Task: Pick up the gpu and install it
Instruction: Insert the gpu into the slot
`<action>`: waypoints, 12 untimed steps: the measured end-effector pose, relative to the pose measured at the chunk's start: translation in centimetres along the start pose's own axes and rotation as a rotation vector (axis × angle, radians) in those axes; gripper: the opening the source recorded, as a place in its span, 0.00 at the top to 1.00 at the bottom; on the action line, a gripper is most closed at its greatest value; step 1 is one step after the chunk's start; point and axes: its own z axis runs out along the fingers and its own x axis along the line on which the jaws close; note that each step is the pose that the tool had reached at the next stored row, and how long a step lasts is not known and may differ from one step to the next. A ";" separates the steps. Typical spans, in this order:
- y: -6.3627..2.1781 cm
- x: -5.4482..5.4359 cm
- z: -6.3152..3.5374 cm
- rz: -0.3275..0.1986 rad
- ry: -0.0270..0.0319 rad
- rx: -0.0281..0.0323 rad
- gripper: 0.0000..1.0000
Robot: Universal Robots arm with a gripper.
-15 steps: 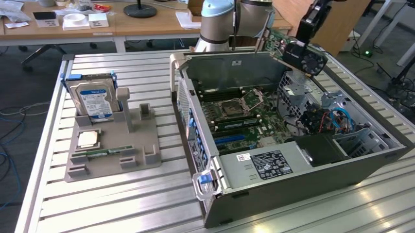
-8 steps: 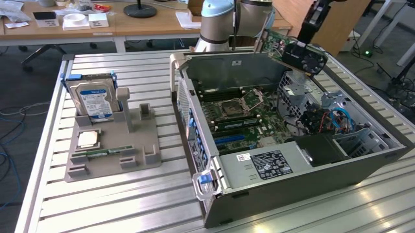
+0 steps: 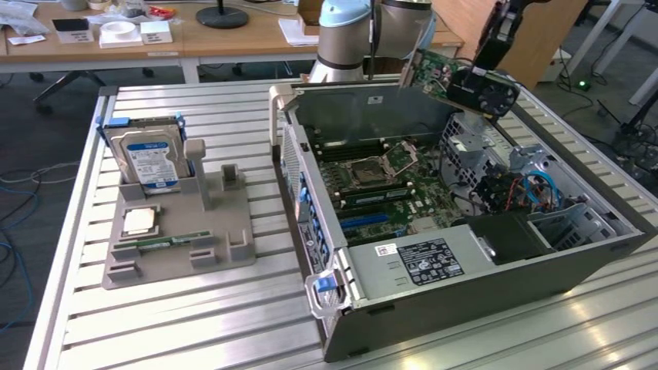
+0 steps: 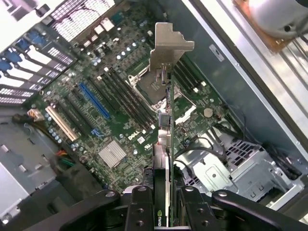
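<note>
The gpu [image 3: 437,71] hangs above case [image 3: 463,297] on slatted metal table [image 3: 206,324]; desks [image 3: 226,42] behind.

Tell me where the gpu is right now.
In the exterior view's upper right, the gpu hangs in the claw above the open computer case, near its far wall.

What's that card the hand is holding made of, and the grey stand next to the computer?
The gpu held in the hand looks like a matte green circuit board with a black, plastic-looking face; its end bracket is bare silvery metal, by its dull sheen. The grey stand looks like matte plastic, uniform in colour and blocky, though I can't be sure.
</note>
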 end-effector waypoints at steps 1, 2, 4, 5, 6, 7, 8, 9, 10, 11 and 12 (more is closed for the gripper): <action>0.00 0.0 0.00 -0.015 0.0007 -0.0004 0.74; 0.00 0.0 0.01 -0.031 0.0013 -0.0008 0.74; 0.00 0.0 0.01 -0.062 0.0028 -0.0015 0.74; 0.00 0.0 0.02 -0.076 0.0034 -0.0019 0.74; 0.00 0.0 0.02 -0.093 0.0042 -0.0022 0.74; 0.00 0.0 0.02 -0.107 0.0049 -0.0026 0.74; 0.00 0.0 0.03 -0.122 0.0055 -0.0030 0.74; 0.00 0.0 0.03 -0.137 0.0062 -0.0034 0.74; 0.00 0.0 0.03 -0.152 0.0069 -0.0037 0.74; 0.00 0.0 0.03 -0.167 0.0075 -0.0041 0.74; 0.00 0.0 0.03 -0.182 0.0081 -0.0045 0.74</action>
